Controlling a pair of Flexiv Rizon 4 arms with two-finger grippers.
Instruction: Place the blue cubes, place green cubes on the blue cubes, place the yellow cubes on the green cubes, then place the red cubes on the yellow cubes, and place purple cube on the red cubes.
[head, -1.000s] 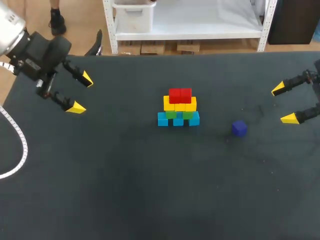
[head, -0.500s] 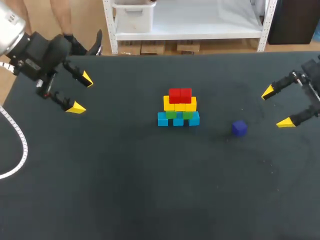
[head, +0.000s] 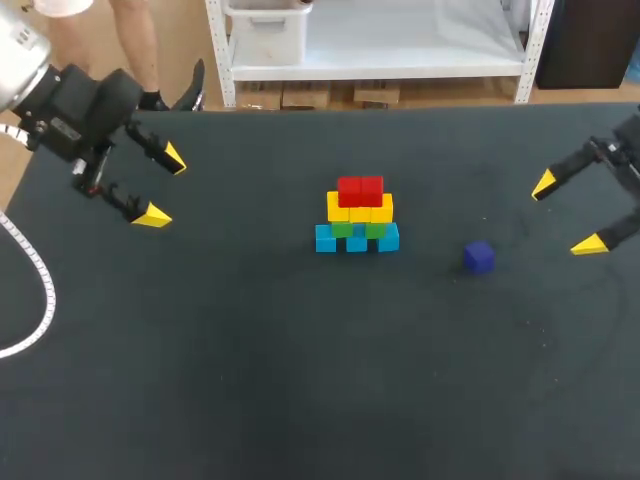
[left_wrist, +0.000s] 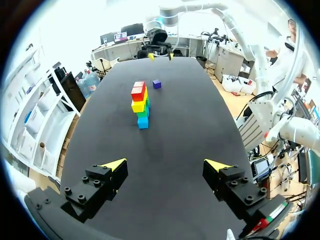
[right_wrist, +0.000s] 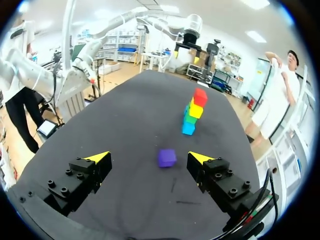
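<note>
A pyramid of cubes stands mid-table: blue cubes (head: 356, 239) at the base, green cubes (head: 354, 229) on them, yellow cubes (head: 360, 210) above, red cubes (head: 360, 189) on top. The same stack (left_wrist: 140, 105) shows far ahead of my left gripper (left_wrist: 165, 164), and the stack (right_wrist: 193, 112) rises beyond the purple cube in the right wrist view. The purple cube (head: 479, 256) lies alone to the stack's right; this purple cube (right_wrist: 166, 157) sits just ahead of my open right gripper (right_wrist: 149, 157). My left gripper (head: 163, 186) is open and empty at the far left. My right gripper (head: 567, 213) hangs at the right edge.
A white cable (head: 30, 290) loops over the table's left edge. Dark tabletop (head: 300, 380) stretches bare in front of the stack.
My right gripper swung toward the purple cube, then drew back slightly to the right. The left arm and the cubes have stayed put.
</note>
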